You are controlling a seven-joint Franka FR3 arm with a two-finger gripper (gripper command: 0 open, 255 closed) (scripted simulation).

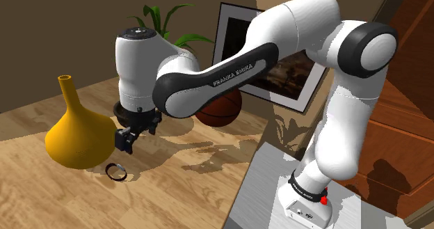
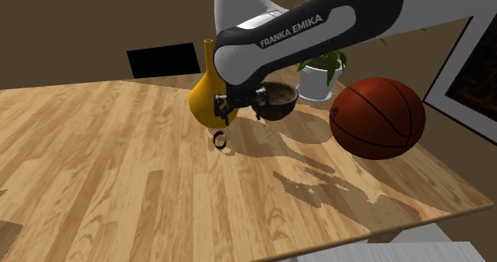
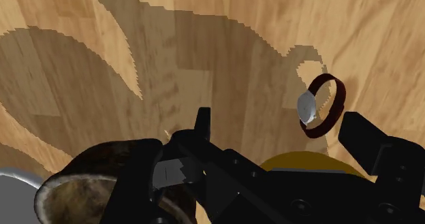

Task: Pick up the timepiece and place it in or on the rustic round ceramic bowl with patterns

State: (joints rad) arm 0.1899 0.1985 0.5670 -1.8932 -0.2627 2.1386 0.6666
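The timepiece is a small wristwatch with a dark red-brown band and a silver face, lying on the wooden table. My black gripper hangs just above it, a little toward the arm's side. From the second exterior view the watch lies below the gripper. In the wrist view the fingers stand apart, gripper open, and the watch lies on the wood beyond the fingertips, nearer one finger. The dark brown bowl stands just behind the gripper, and its speckled rim shows beside the hand.
A yellow long-necked vase stands close beside the watch, vase and bowl side by side. A basketball and a potted plant sit farther along the table. A framed picture leans at the wall.
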